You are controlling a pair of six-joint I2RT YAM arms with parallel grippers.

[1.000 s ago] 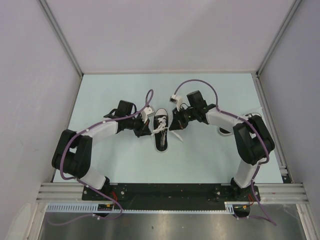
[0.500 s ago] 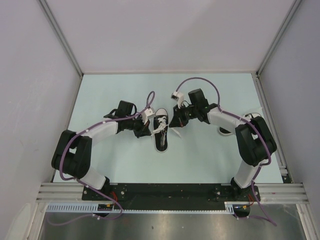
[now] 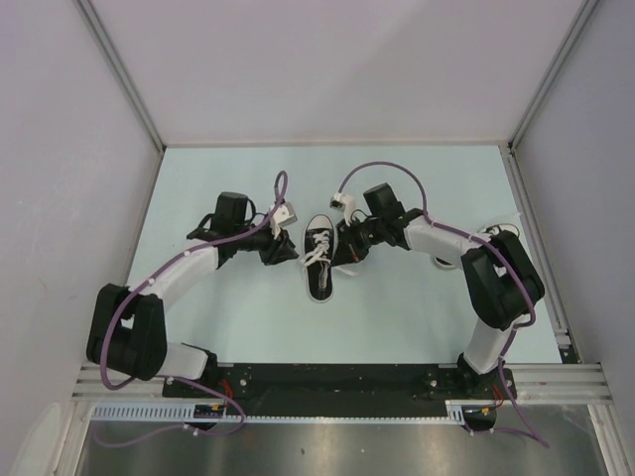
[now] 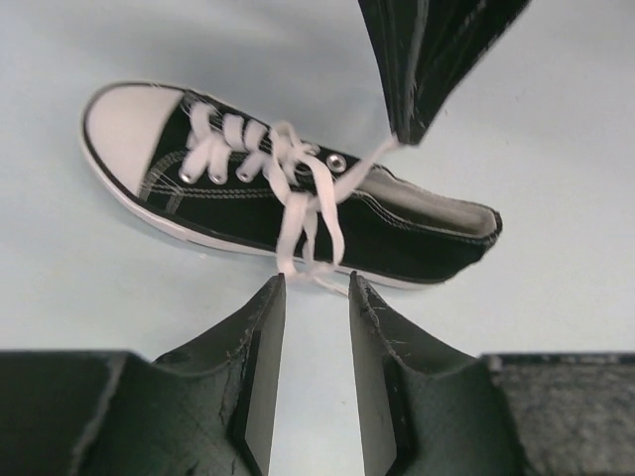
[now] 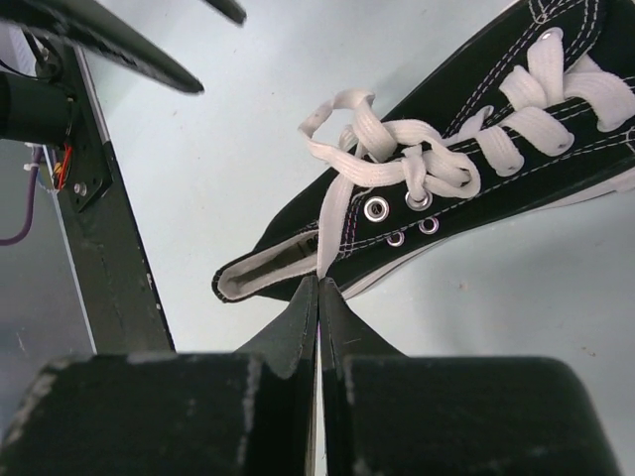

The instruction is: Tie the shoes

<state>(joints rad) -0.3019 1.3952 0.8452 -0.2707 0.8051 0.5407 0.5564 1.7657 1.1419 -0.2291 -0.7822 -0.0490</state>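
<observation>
**Grey walls, pale-blue tabletop, two sneakers**

Grey walls [image 3: 327, 59] enclose a pale-blue tabletop [image 3: 417, 178]. At its centre a black sneaker [image 3: 319, 260] is laid, toe toward the far edge. The left gripper [image 4: 316, 288] is parted and empty. A white lace [image 5: 332, 213] is pinched by the closed right gripper [image 5: 318, 288].

Left hand [image 4: 316, 285] parted, right hand [image 5: 319, 283] pinched closed, arms bent inward

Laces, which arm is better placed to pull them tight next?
Right, probably. The right gripper is shut on a lace by the shoe's heel. The left gripper is open and holds nothing, with a loose loop just ahead.
</observation>
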